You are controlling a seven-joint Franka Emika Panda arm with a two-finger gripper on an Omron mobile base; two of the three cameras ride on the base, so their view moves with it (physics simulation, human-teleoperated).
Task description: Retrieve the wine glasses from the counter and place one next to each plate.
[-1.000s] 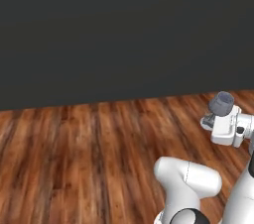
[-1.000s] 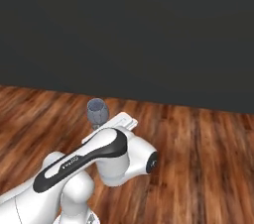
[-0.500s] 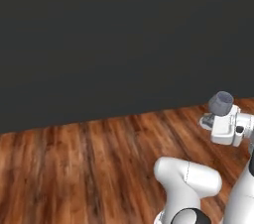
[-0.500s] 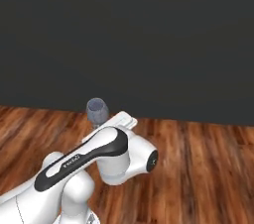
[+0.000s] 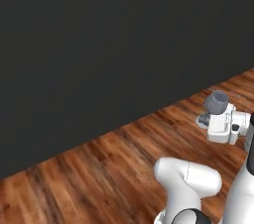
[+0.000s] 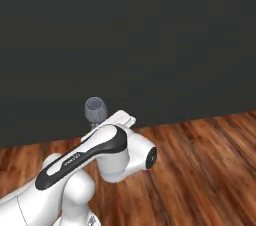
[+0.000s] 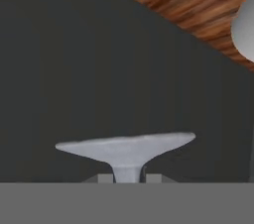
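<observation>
**A:** What does the left base view give you?

**B:** A wine glass (image 5: 217,102) sits at the right side of the frame, its grey-blue bowl standing up above the white gripper (image 5: 216,119). Below it lies a wooden floor (image 5: 99,168) of reddish planks, and a dark grey wall (image 5: 99,44) takes up the upper part. The glass is carried in the air, above the floor and touching no surface.

**A:** And the right base view?

**B:** The same glass (image 6: 95,109), now left of centre, its rounded bowl rising just above the white arm (image 6: 100,155) with its dark stripe. The dark wall (image 6: 165,35) stands behind it and the wooden floor (image 6: 200,165) spreads to the right. The hand is mostly hidden behind the arm here.

**A:** The hand view?

**B:** The glass's round foot (image 7: 126,147) spreads wide across the lower middle, with the stem dropping down from it between the two dark finger tips (image 7: 104,178).

**A:** So the jaws?

**B:** Pinching the stem of the wine glass, one tip on each side.
</observation>
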